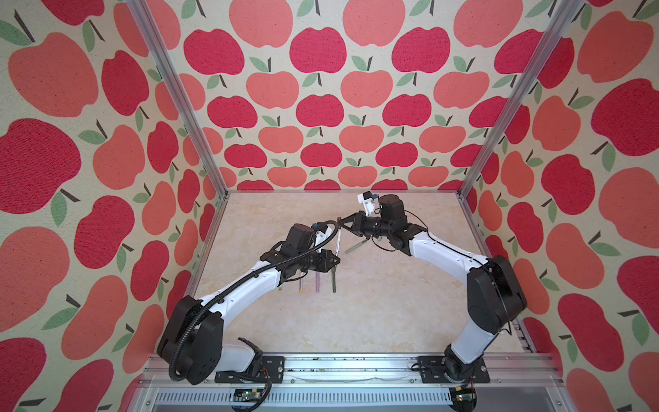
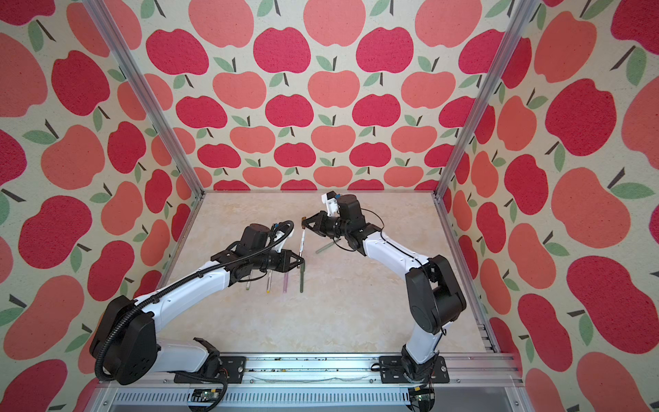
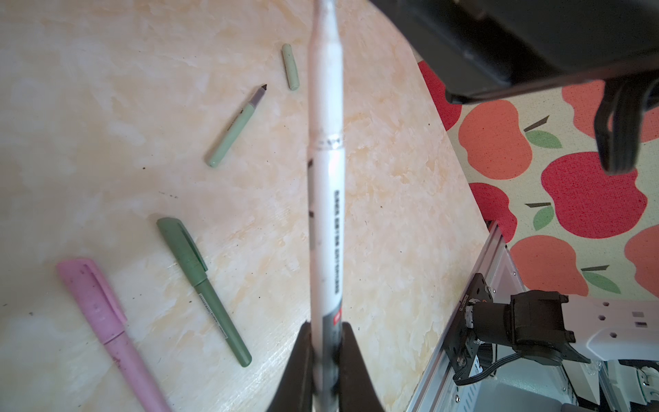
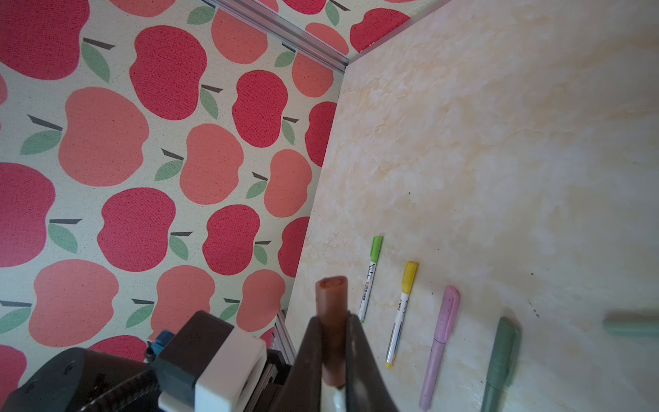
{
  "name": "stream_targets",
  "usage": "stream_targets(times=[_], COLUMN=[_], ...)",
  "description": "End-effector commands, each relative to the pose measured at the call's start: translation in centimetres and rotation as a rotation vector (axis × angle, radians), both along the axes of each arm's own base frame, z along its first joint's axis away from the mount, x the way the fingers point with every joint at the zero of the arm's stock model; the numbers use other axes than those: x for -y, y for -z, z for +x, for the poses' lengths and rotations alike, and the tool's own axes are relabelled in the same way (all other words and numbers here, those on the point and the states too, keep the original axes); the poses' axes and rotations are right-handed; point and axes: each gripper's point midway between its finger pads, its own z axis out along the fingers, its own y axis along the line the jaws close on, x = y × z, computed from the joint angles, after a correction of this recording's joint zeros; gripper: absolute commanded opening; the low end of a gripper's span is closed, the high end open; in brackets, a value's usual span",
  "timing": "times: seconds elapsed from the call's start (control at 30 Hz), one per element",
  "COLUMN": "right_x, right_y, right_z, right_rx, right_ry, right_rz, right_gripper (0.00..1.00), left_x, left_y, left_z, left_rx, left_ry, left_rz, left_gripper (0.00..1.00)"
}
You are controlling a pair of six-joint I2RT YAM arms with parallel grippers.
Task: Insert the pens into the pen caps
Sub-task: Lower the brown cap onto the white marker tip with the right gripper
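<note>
My left gripper (image 1: 337,262) (image 3: 326,331) is shut on the lower barrel of a white pen (image 1: 338,242) (image 3: 326,178) with black print. The pen points away toward my right gripper (image 1: 340,220) (image 4: 331,321), which is shut on a brown pen cap (image 4: 331,314) (image 2: 304,219). In the right wrist view a white end meets the cap's rear mouth between the jaws; how deep it sits is hidden. An uncapped pale sage pen (image 3: 237,126) (image 1: 356,246) and a pale sage cap (image 3: 290,66) lie apart on the table.
Several capped pens lie in a row under my left arm: lime-capped (image 4: 371,278), yellow-capped (image 4: 401,314), pink (image 4: 440,346) (image 3: 107,328) and dark green (image 4: 501,360) (image 3: 203,289). The marbled table (image 1: 356,321) is walled by apple-print panels and aluminium posts.
</note>
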Motion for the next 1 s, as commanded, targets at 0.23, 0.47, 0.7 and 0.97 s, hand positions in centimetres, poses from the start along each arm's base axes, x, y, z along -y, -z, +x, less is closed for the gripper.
stream_targets(times=[0.23,0.47,0.7,0.97], right_x=[0.4,0.2,-0.3,-0.7], right_y=[-0.4,-0.9,-1.3,-1.0], right_z=[-0.6,-1.0,-1.8,-2.8], right_rx=[0.042,0.055,0.069,0.08], right_ry=[-0.011,-0.028,-0.056,-0.083], right_rz=[-0.03,-0.015,-0.006,-0.023], right_gripper=[0.0,0.0,0.0,0.0], left_x=[0.1,0.2,0.0,-0.1], left_y=[-1.4,-1.3,-1.4,-2.2], left_z=[1.1,1.3,1.5,1.9], left_rx=[0.028,0.023,0.029,0.061], left_ry=[-0.02,-0.02,-0.034,-0.048], left_rz=[-0.031,-0.032,-0.035,-0.044], left_gripper=[0.0,0.0,0.0,0.0])
